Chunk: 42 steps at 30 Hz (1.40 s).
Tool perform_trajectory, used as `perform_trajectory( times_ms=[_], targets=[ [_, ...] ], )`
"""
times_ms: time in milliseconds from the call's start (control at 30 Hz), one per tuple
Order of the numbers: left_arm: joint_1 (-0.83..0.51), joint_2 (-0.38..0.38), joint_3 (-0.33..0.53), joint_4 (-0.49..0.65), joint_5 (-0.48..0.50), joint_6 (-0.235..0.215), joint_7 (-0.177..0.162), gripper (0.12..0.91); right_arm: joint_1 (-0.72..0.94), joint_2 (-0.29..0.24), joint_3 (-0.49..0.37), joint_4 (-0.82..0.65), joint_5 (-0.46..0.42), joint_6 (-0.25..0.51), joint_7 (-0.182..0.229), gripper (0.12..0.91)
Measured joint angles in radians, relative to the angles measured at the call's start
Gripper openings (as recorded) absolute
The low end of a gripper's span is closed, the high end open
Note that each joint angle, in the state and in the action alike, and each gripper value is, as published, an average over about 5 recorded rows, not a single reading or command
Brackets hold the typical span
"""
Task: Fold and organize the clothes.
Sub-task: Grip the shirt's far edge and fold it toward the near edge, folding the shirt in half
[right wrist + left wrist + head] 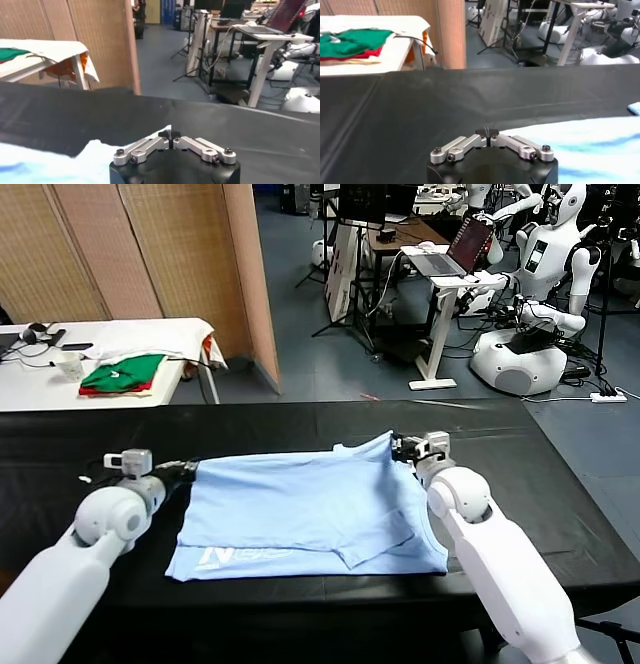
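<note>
As both arms are engaged at the far edge of the garment, findings are entered by item below

T-shirt (300,514): lies on the black worktop (560,484), partly folded, lettering at the near left corner; near hem flat, far right corner lifted off the surface

Left pincer (190,468): at the far left corner of the T-shirt, jaws pressed together; in the left wrist view the tips (489,134) meet at the cloth's edge, so it appears to pinch the corner, though the cloth between them cannot be made out

Right pincer (398,447): at the far right corner, jaws pressed together (170,135); the cloth rises to a peak at the tips, which points to a pinch on that corner

Reason for hold: judged to be a matched grip on the two far corners, so the far edge can be carried level toward the near hem without skewing

Step in hand: judged a fold across the width; task part done

Risk: thin fabric may slip from the left pinch, or crease if the arms move unevenly

Side table (30,384): well apart, carries green-and-red garments (122,374) and white cloth (140,336); not involved
</note>
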Motion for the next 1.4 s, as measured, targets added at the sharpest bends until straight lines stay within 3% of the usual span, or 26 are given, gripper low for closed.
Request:
perform_trajectory(
  times_ms=[267, 567, 900, 1400],
  targets=[
    [0.099, 0.032, -0.038, -0.133, -0.009, 0.008, -0.031, 0.147, -0.127, -0.055, 0.049, 0.172, -0.003, -0.047, 0.02, 0.141],
    [0.217, 0.042, -0.078, -0.237, 0.049, 0.008, -0.034, 0.147, -0.335, -0.091, 0.09, 0.3, -0.069, -0.069, 0.016, 0.141],
    [0.346, 0.032, -0.13, -0.285, 0.09, 0.004, -0.032, 0.147, -0.475, -0.096, 0.124, 0.368, -0.079, -0.075, 0.019, 0.141],
    [0.45, 0.004, -0.193, -0.294, 0.15, -0.011, -0.029, 0.147, -0.537, -0.096, 0.143, 0.407, -0.083, -0.078, 0.024, 0.141]
  ],
)
